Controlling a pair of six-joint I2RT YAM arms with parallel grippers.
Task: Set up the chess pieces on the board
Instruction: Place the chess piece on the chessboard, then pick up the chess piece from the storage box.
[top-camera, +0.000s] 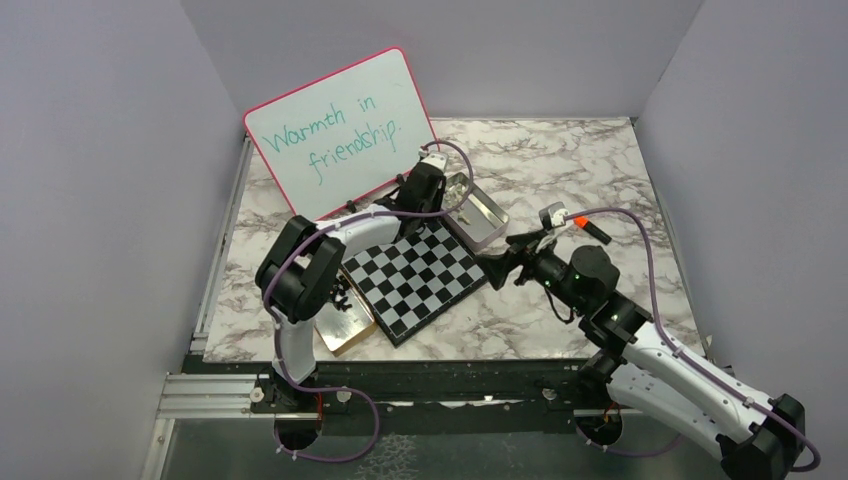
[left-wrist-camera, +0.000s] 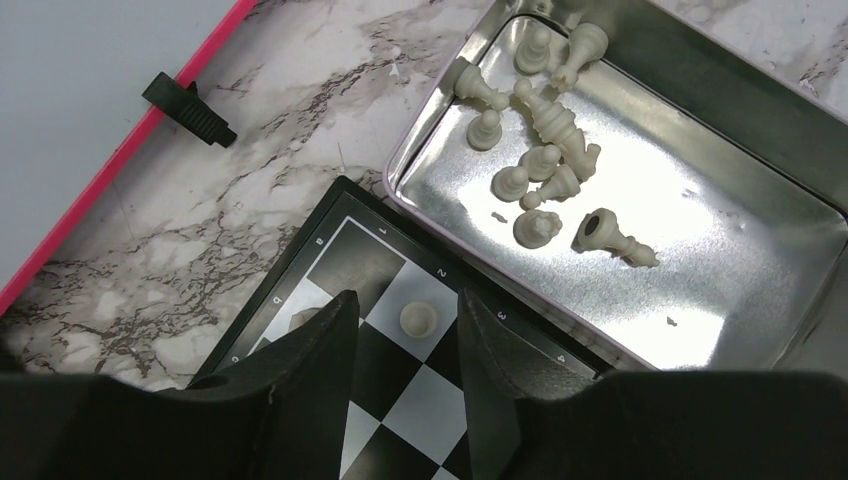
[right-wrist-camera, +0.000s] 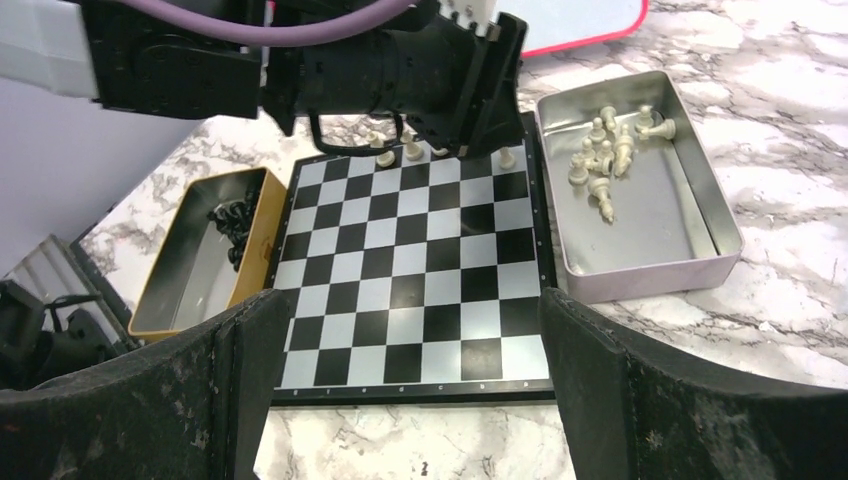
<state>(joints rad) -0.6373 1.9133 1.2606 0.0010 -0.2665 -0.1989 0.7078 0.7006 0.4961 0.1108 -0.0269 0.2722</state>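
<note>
risk at the board (left-wrist-camera: 345, 265) edge: we see the left gripper (left-wrist-camera: 408, 305) spread either side of a cream pawn (left-wrist-camera: 418, 318) standing low centre in the wrist view; a crooked lift-off could topple it. the right gripper (right-wrist-camera: 415, 320) gapes wide, empty.

Soft, even light from above fills the top view, bright and free of hard shadows, with only faint grey patches under the arms on the marble table (top-camera: 560, 170). In the left wrist view the silver tin (left-wrist-camera: 700, 260) flares with white glare and mirrors the cream pieces (left-wrist-camera: 553, 128), while the left gripper (left-wrist-camera: 405, 310) at the bottom edge is soft and out of focus. In the right wrist view the board (right-wrist-camera: 420, 230) carries a pale sheen, the near right gripper (right-wrist-camera: 412, 300) blurs, and straight lines bow slightly toward the edges.
</note>
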